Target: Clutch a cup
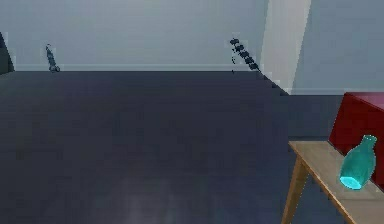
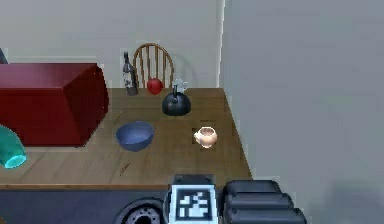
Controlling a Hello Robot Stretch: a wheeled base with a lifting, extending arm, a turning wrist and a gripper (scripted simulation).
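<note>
The small pale orange thing [image 2: 206,137] in the middle right of the arm side view looks like the cup, though it is too small to be sure. It sits on the desk [image 2: 228,112], just right of a blue bowl [image 2: 135,134] and below a dark kettle [image 2: 177,102]. The gripper [image 2: 146,212] is low at the bottom edge, well apart from the cup. I cannot tell if it holds anything. The reach is not yet begun. Next, the arm must stretch up the frame to the cup and miss the bowl.
</note>
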